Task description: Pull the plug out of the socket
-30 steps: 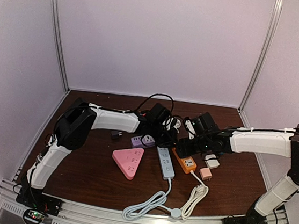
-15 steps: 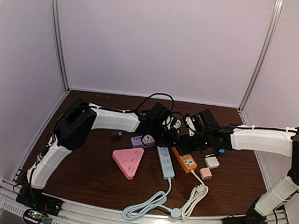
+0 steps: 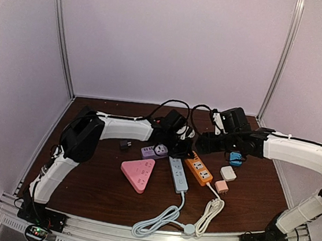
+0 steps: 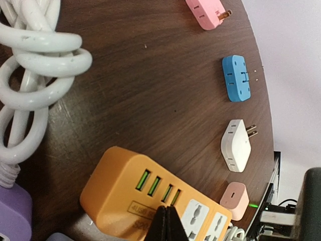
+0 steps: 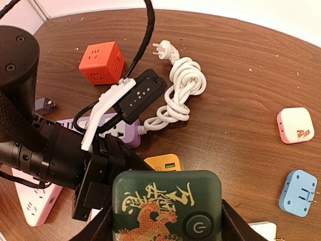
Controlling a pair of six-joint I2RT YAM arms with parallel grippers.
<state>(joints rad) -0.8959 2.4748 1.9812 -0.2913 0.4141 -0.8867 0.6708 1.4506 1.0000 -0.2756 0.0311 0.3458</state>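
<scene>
Shows right gripper (image 3: 204, 142) clamped around a dark green plug (image 5: 166, 201), lifted up and back since a second ago, clear of the orange socket strip (image 3: 199, 168). Shows left gripper (image 4: 166, 223) pinched fully closed, tips at that strip on the worktop (image 3: 95, 188)

- Orange power strip (image 3: 199, 168): lying flat on the table (image 3: 95, 188), running diagonally from far left to near right in the top view; showing a row of green-lit USB ports on its top face and white outlets on top; trailing a white cord from its near end.
- Dark green plug (image 5: 167, 206): showing a rounded square face with a red-gold dragon print and a round power button; sitting clamped between the right gripper (image 5: 167, 227) fingers, raised above and apart from the strip.
</scene>
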